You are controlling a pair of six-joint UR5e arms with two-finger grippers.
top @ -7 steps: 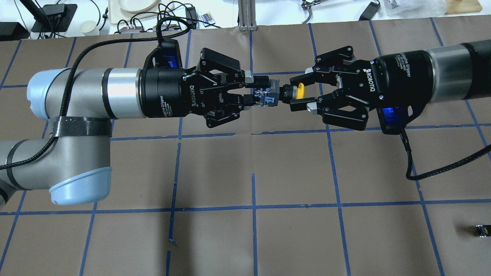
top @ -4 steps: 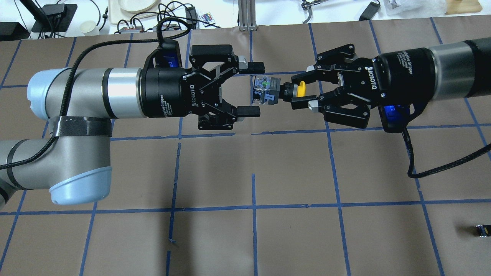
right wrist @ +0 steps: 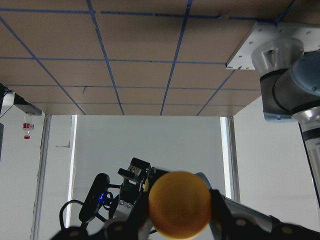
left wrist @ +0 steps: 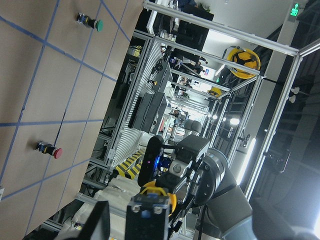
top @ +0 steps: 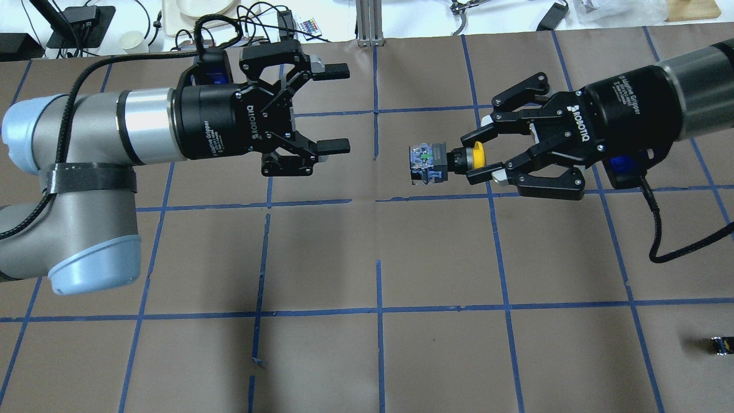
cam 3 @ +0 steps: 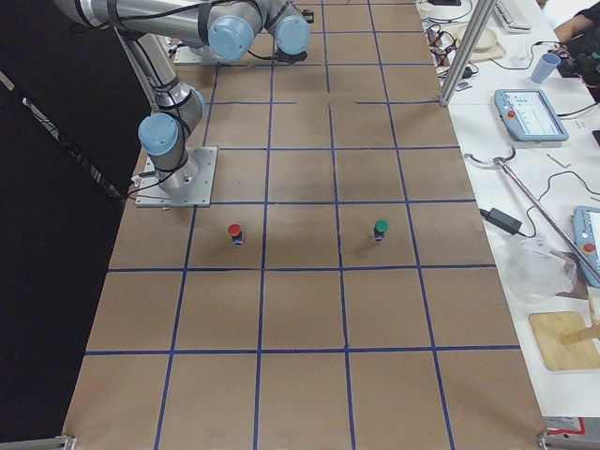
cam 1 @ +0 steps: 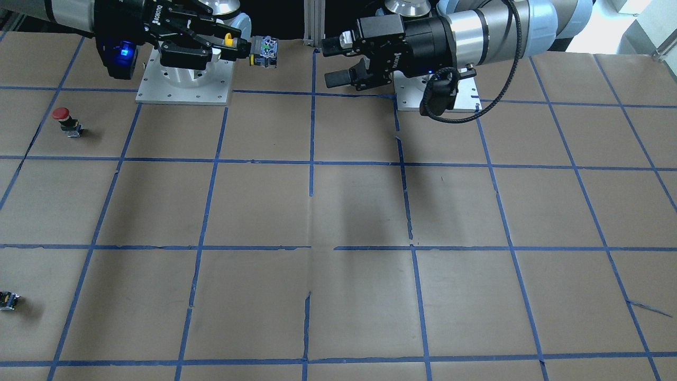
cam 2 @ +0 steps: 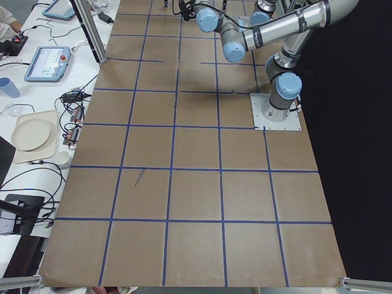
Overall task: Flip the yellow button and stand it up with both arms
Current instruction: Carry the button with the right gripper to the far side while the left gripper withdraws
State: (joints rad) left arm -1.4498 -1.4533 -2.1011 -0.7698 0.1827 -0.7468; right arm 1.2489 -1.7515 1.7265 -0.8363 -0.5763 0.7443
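Observation:
The yellow button [top: 477, 156] hangs in the air above the table, lying sideways, its black and grey body [top: 427, 162] pointing toward the left arm. My right gripper [top: 467, 159] is shut on the button's neck, right by the cap. My left gripper [top: 344, 107] is open and empty, well to the left of the button with a clear gap between them. In the front-facing view the right gripper [cam 1: 232, 46] holds the button [cam 1: 263, 51] and the left gripper [cam 1: 332, 63] stands open. The left wrist view shows the button's body [left wrist: 147, 215] end-on. The right wrist view shows the cap [right wrist: 180, 204].
A red-capped button [cam 1: 62, 114] stands on the table on my right side, also in the right exterior view [cam 3: 234, 231]. A green-capped button [cam 3: 381, 227] stands further out. In the top view only the red-capped button's body shows, at the right edge.
My left gripper opened, let go of the button's body and drew back to the left. My right gripper kept hold and carried the button right and slightly nearer.

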